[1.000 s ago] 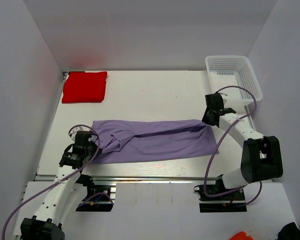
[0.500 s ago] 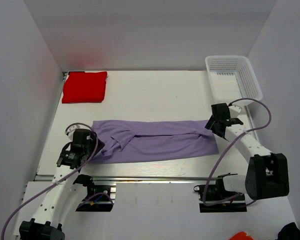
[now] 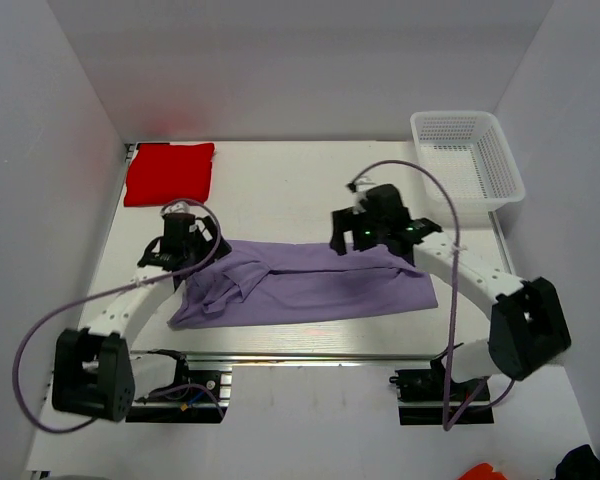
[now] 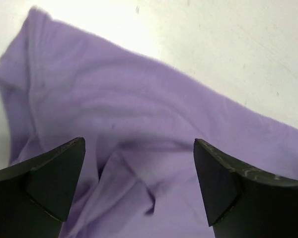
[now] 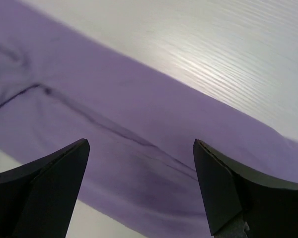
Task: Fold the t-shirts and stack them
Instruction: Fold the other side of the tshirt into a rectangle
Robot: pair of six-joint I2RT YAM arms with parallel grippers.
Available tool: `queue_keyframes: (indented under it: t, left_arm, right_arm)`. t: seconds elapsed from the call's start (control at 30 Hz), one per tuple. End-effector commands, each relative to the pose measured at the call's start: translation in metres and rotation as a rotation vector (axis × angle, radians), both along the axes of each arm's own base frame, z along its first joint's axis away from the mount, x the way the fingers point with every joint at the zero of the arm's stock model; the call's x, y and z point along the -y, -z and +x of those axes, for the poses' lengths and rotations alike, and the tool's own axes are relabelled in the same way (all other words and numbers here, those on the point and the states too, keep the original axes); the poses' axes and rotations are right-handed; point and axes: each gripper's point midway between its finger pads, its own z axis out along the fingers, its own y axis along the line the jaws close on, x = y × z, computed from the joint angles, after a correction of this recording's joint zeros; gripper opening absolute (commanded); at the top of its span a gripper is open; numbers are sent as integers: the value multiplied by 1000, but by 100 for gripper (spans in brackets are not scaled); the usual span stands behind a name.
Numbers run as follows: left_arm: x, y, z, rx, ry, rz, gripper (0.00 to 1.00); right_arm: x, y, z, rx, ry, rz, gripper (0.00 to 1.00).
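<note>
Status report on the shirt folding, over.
Open and empty: left gripper, right gripper, over lavender shirt. Shirt a long half-folded strip; red shirt folded, far left corner. Nothing blocking; basket far right.

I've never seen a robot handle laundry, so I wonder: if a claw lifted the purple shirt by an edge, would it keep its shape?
Probably floppy: the lavender t-shirt lies flat with soft creases, so it would likely sag from wherever it is pinched. It looks thin, so likely light. Pushed, it would probably bunch, like its rumpled left end.
</note>
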Motion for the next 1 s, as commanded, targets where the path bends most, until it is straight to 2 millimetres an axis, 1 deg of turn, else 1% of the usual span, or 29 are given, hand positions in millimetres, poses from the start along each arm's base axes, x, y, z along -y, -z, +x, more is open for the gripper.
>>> queue_keyframes:
  t: [0.0,0.03,0.07,0.1,0.13,0.17,0.2,0.23,0.27,0.3,0.33,0.37,0.4,0.43,0.47,0.5,0.53,0.57,0.6,0.63,0.67,0.7,0.77,0.8,0.83,0.87,0.9,0.93,0.97]
  left_arm:
    - [0,-5,38,67,26,30,100]
    - [-2,-6,47,71,17,30,100]
    - [-2,4,46,40,18,34,100]
    - [-7,17,51,8,3,39,100]
    - [-9,25,50,-18,1,35,100]
    - [-8,33,49,-43,-14,24,100]
    - [-14,35,52,-53,-39,18,100]
    - [-15,45,53,-80,-36,-3,100]
    - [-13,46,56,-71,-29,-11,100]
    - [-19,48,59,-73,-57,-33,100]
    - [-16,50,60,-77,-38,-68,100]
    - [-16,57,60,-95,-36,-81,100]
    - [-16,59,62,-97,-40,-103,100]
    - [-14,63,59,-111,-29,-133,100]
    - [-12,69,54,-131,-28,-149,100]
    - [-14,70,56,-131,-30,-162,100]
    - [-14,75,52,-145,-28,-183,100]
    - [-12,79,47,-160,-22,-191,100]
    - [-15,82,45,-155,-27,-199,100]
    - [-13,81,45,-155,-18,-209,100]
    - [-16,85,41,-165,-28,-210,100]
    - [-17,83,43,-156,-27,-221,100]
    - [-15,79,41,-147,-20,-227,100]
    - [-16,80,40,-143,-22,-236,100]
    - [-16,80,38,-141,-22,-236,100]
    - [-16,79,40,-131,-21,-235,100]
    - [-16,79,37,-131,-21,-235,100]
    - [-19,76,38,-121,-29,-235,100]
    - [-20,76,38,-119,-22,-229,100]
  right_arm:
    - [-86,-25,-20,122,-360,47,90]
    - [-96,-23,-23,127,-386,39,90]
    - [-117,-18,-39,125,-448,26,90]
    - [-129,-19,-40,146,-491,13,90]
    - [-140,-15,-42,147,-512,4,90]
    - [-162,-22,-57,169,-564,10,90]
    - [-171,-22,-60,178,-584,13,89]
    - [-182,-12,-59,164,-587,-1,89]
    - [-194,-15,-60,190,-581,2,88]
    - [-204,-16,-67,196,-601,11,88]
    - [-219,-12,-66,198,-593,7,86]
    - [-224,-12,-65,211,-578,2,86]
    - [-234,-8,-70,215,-591,7,86]
    - [-243,-12,-66,237,-546,19,82]
    - [-247,-7,-65,234,-530,21,82]
    - [-252,-7,-68,219,-518,41,80]
    - [-261,-13,-71,210,-509,68,77]
    - [-269,-3,-68,198,-513,60,75]
    - [-277,-6,-71,204,-522,66,75]
    - [-282,-2,-75,206,-530,60,73]
    - [-286,16,-75,189,-532,35,72]
    - [-295,11,-77,203,-541,43,72]
    - [-302,27,-76,204,-524,6,69]
    - [-302,30,-74,205,-507,-2,69]
    - [-300,39,-70,211,-479,-33,67]
    - [-302,36,-66,222,-464,-30,66]
    - [-300,47,-64,206,-448,-49,64]
    - [-298,49,-57,210,-406,-63,62]
    - [-295,49,-55,196,-391,-79,61]
